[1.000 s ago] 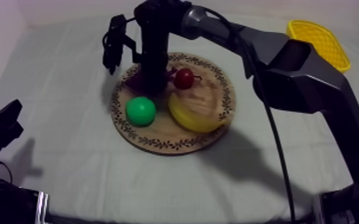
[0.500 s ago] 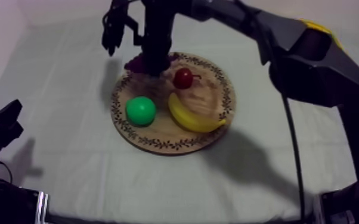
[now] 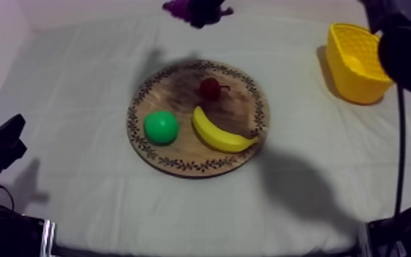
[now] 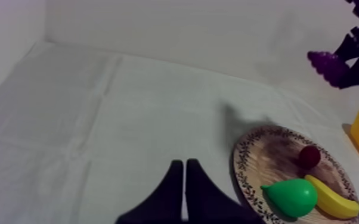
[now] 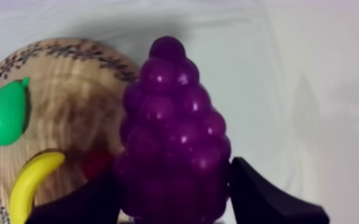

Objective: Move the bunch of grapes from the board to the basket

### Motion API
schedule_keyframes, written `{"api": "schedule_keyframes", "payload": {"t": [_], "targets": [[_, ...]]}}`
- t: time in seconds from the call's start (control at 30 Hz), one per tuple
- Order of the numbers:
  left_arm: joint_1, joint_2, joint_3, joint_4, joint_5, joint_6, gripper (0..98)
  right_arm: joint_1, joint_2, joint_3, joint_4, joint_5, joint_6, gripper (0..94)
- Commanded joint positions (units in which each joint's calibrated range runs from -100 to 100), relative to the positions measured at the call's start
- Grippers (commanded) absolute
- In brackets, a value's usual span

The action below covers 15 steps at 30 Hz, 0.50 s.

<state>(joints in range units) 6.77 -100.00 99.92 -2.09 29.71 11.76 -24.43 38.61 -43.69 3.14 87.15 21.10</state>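
- The right gripper has the grapes. Its two fingers squeeze the bunch from both sides.
- The grapes hang high in the air, off the board, up near its far edge.
- The left gripper sits low at the left side of the table. Its fingers are pressed together with nothing in them.
- The pear, the banana and the small red fruit lie on the board.
- The basket stands at the far right of the table, well apart from the board.
- I think the picking up is done, and the carrying is the step in hand.
- Next, the arm needs to swing the grapes to the right until they are over the basket. Then it should go down a bit and let go.
- The grip must be firm on the way, and the bunch must be right over the opening so it does not bump the rim.
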Motion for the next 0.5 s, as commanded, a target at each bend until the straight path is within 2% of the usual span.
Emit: {"api": "schedule_keyframes", "payload": {"t": [0.0, 0.17, 0.47], "targets": [[0.0, 0.0, 0.0, 0.02, 0.0, 0.0, 0.1, 1.7, -2.8, 1.5, -0.2, -1.4, -1.0, 27.1], [0.0, 0.0, 0.0, 0.02, 0.0, 0.0, 0.1, 5.5, -7.1, 4.7, -0.5, -3.0, -2.0, 27.1], [0.0, 0.0, 0.0, 0.02, 0.0, 0.0, 0.1, 12.5, -12.7, 9.5, 0.8, -7.2, -4.2, 27.1]]}}
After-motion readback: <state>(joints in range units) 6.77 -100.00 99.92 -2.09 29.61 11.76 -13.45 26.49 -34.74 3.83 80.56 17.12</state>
